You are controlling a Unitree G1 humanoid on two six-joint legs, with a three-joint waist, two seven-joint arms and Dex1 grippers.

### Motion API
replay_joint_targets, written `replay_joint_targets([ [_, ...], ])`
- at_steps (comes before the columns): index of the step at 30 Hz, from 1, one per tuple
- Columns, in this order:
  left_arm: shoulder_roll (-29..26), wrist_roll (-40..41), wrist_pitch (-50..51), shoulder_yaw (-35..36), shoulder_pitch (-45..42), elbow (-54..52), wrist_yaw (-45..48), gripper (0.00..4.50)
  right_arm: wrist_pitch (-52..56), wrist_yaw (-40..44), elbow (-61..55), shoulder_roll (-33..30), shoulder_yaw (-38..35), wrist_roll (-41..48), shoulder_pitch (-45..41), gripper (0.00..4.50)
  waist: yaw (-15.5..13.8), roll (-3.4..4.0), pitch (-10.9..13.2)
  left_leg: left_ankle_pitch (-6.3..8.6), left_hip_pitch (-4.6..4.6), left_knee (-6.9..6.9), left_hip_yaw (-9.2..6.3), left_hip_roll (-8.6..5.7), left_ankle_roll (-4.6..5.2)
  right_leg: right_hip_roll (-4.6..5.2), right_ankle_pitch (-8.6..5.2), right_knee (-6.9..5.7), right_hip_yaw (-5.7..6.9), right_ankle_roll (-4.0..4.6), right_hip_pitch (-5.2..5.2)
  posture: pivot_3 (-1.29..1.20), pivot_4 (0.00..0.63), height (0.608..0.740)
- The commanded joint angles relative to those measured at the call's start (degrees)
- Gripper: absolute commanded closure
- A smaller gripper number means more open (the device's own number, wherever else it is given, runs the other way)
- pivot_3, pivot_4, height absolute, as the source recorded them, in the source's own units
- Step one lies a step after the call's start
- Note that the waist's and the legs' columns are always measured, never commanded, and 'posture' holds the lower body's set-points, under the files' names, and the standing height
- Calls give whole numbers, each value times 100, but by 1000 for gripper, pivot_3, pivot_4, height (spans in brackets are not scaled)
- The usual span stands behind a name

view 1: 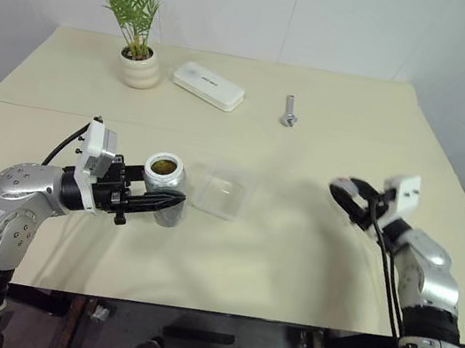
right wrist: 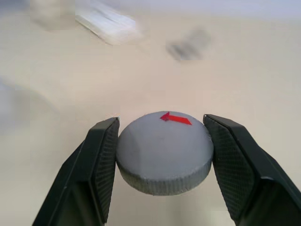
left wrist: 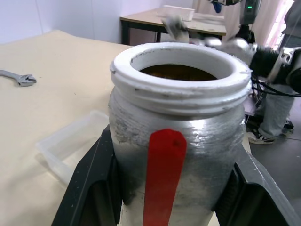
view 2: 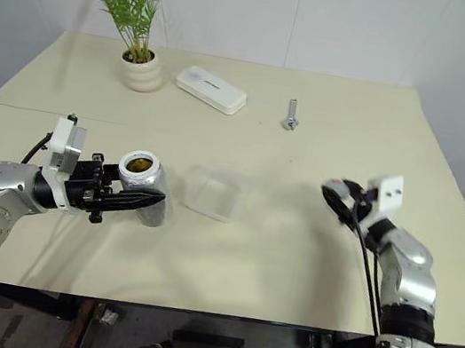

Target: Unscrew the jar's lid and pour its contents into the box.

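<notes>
left gripper (view 1: 158, 201) clamps the jar (view 1: 164, 176), open-mouthed and upright, contents (left wrist: 181, 72) inside. just beyond it, the box (view 1: 222, 189) on the cream table (view 1: 288, 265). right gripper (right wrist: 162, 141) pinches the lid (right wrist: 163, 151), well apart. far edge: plant pot (view 1: 139, 67), white case (view 1: 208, 86), adjustable wrench; white walls (view 1: 349, 23).
</notes>
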State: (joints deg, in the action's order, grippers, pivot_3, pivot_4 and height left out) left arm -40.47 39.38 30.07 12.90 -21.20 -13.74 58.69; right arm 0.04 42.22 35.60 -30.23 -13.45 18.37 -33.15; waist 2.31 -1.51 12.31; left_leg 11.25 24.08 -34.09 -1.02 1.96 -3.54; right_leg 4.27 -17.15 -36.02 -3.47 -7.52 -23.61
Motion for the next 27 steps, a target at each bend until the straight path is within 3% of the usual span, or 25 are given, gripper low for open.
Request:
replay_joint_targets([
  [1, 14, 107, -63, 30, -211, 16, 8, 2542, -484, -90, 165, 7, -139, -61, -57, 1627, 75, 0, 0, -1, -1, -3, 0, 0, 1, 0, 3, -2, -1, -1, 0, 0, 150, 740],
  [6, 87, 79, -79, -62, -380, 127, 24, 2542, -600, -19, 117, 88, -45, -114, 46, 41, 121, 0, 0, -7, -14, -4, 0, 1, 3, -3, 8, -6, -3, -1, 10, 0, 150, 740],
  [10, 160, 139, -10, -34, -473, 181, -38, 2542, -291, 160, -423, 67, -47, 86, 24, 13, 103, 0, 0, -8, -13, -6, 0, 0, 3, -3, 11, -6, -8, -5, 12, 0, 150, 740],
  [13, 175, 41, -79, -16, -604, 355, -120, 2542, 331, 605, -1445, -30, 206, 328, 41, 13, 102, 1, 0, -8, -12, -7, 0, 0, 3, -4, 13, -7, -9, -7, 11, 0, 150, 740],
  [20, 187, -686, -740, -140, -1239, 1311, -393, 2542, 2888, 1773, -4284, -783, 1163, 1462, -15, 13, 54, 2, 1, -8, -11, -12, -7, 1, 3, -7, 12, -14, -7, -7, 10, 0, 150, 740],
  [27, 236, -2020, -1483, -789, -2110, 2553, -903, 2542, 2942, 1175, -4636, -516, 1324, 1156, -110, 13, -46, -7, -4, -7, 1, -23, -5, 0, 5, -6, 18, 5, -3, -8, 11, 0, 150, 740],
])
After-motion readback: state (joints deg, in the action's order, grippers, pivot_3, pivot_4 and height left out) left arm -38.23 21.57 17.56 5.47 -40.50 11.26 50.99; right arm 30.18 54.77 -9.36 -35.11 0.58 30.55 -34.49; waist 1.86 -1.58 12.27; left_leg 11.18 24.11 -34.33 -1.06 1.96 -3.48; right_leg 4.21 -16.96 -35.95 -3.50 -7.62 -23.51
